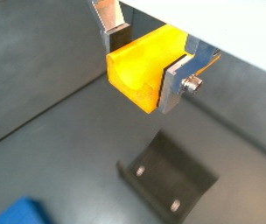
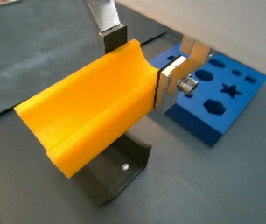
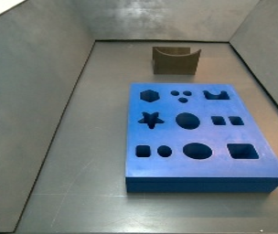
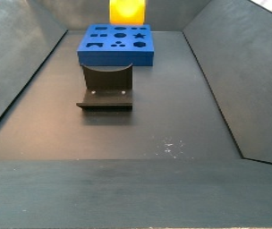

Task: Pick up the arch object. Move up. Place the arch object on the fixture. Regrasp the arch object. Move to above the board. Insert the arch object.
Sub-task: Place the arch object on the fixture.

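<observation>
Arch object sits clamped between my jaws, held clear of the surface; in both wrist views my silver fingers press against its two opposite sides, with a screw head visible on one plate. In a wrist view the piece shows a long curved channel along its upper face, running outward from the fingers. In a side view it appears as a bright yellow-orange block at the far end of the enclosure, above the far edge of the board; my fingers cannot be made out there.

Fixture stands on the dark surface just in front of the board in that view, near it but apart; in a wrist view the fixture lies below the held piece, not touching it. In a side view the fixture shows its U-shaped dip facing up, with the board lying flat nearby.
</observation>
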Controlling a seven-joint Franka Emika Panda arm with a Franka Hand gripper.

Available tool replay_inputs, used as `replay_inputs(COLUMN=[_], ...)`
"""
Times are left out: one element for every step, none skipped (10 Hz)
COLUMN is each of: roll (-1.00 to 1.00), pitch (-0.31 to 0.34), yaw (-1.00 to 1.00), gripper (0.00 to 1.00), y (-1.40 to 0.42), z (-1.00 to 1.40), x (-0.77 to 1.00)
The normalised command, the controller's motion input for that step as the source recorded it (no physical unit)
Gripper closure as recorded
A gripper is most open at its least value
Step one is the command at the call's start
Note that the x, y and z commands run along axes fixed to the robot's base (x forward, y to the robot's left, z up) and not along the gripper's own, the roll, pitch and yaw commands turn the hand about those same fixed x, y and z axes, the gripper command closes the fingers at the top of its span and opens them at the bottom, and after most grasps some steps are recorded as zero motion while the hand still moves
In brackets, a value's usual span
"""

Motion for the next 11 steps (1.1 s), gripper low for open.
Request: replay_inputs(roll=[-1.0,-1.0,-1.0,-1.0,-1.0,-1.0,-0.94,-0.78,-0.67,-0.45,-0.3], pitch=[-0.008,-0.009,-0.009,0.008,0.03,0.056,0.067,0.067,0.066,0.062,0.059], yaw=[-0.05,-0.06,-0.06,-0.07,-0.07,-0.08,-0.09,-0.09,-0.09,-0.09,-0.09], gripper=[1.0,1.0,1.0,1.0,1.0,1.0,1.0,1.0,1.0,1.0,1.0], y=[-0.11,-0.03,-0.01,0.02,0.02,0.04,0.04,0.05,0.05,0.05,0.04], z=[-0.63,-0.41,-0.26,-0.07,-0.02,-0.03,-0.03,-0.03,-0.02,-0.02,-0.02], x=[0.83,0.75,0.7,0.62,0.57,0.49,0.44,0.41,0.38,0.34,0.3])
